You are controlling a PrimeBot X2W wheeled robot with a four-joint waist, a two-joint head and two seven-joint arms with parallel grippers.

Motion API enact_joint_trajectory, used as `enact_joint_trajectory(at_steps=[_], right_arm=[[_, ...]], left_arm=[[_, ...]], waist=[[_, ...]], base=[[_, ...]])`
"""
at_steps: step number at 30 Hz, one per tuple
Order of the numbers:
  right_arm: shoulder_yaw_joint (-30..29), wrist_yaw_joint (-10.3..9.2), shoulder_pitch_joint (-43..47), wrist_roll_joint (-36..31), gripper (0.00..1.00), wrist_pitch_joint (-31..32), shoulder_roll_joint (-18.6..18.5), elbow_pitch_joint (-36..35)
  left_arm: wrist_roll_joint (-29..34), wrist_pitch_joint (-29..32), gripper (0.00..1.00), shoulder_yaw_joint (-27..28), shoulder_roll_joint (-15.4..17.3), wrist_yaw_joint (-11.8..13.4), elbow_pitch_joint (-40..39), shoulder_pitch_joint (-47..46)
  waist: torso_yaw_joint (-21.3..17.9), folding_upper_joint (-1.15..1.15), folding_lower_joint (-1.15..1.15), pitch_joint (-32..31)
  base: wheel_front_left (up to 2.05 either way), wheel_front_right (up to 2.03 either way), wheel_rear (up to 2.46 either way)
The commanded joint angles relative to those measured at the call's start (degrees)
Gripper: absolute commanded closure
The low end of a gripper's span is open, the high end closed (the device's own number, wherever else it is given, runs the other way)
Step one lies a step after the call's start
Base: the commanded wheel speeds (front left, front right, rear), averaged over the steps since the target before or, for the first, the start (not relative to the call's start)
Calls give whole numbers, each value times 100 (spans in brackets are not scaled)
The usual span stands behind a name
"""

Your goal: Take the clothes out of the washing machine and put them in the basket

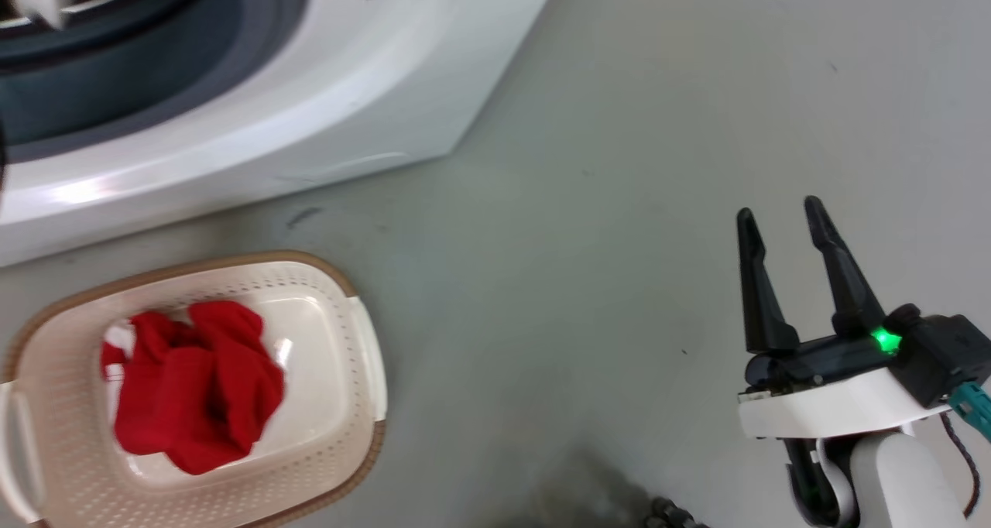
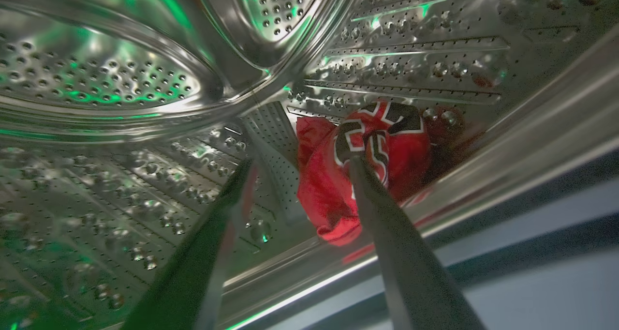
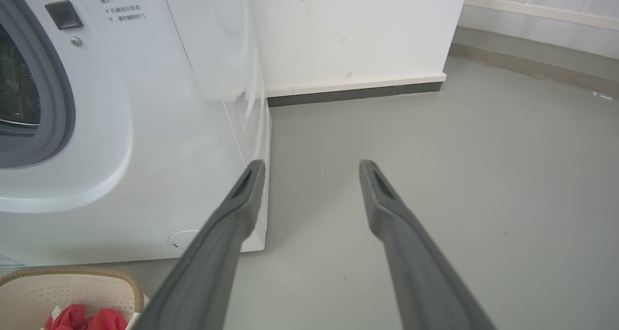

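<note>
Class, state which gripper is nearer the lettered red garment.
Left. The left gripper is inside the drum at the lettered red garment; the right gripper hovers over the floor outside.

The washing machine [image 1: 325, 87] is white with a grey door seal [image 3: 60, 107]; its drum [image 2: 121, 78] is shiny steel, dotted with holes and flecked green. Inside it, a red garment [image 2: 329, 180] carries black-and-white lettering. In front of the machine, the cream perforated basket [image 1: 341, 435], brown-rimmed, holds red cloth [image 1: 193, 389]. My right fingers [image 1: 757, 280] are black; the floor [image 1: 619, 164] is grey-green.

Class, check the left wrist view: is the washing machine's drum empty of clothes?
No, a red garment with black-and-white lettering lies inside the steel drum.
</note>
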Motion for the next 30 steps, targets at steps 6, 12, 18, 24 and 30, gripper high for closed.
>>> enact_joint_trajectory(at_steps=[6,12,18,24,30], right_arm=[[345,-5,-142,259,0,-11,18,-91],[494,-4,-124,402,0,-10,19,-104],[666,-5,-131,480,0,-10,16,-122],[770,-4,-164,526,0,-10,17,-167],[691,-5,-195,493,0,-10,15,-134]], left_arm=[[-449,1007,0,-100,254,7,751,-1167],[-480,1726,0,-432,316,7,1194,-1623],[-524,1860,0,-634,387,7,1431,-1748],[-566,1918,4,-789,348,1,1632,-1740],[-692,1610,100,-942,377,1,1572,-1743]], waist=[[-712,0,-1,781],[-853,0,-1,1014],[-888,0,-1,1140],[-860,0,-1,1194],[-791,0,-1,1173]], base=[[0,0,0],[0,0,0],[0,0,0],[0,0,0],[0,0,0]])
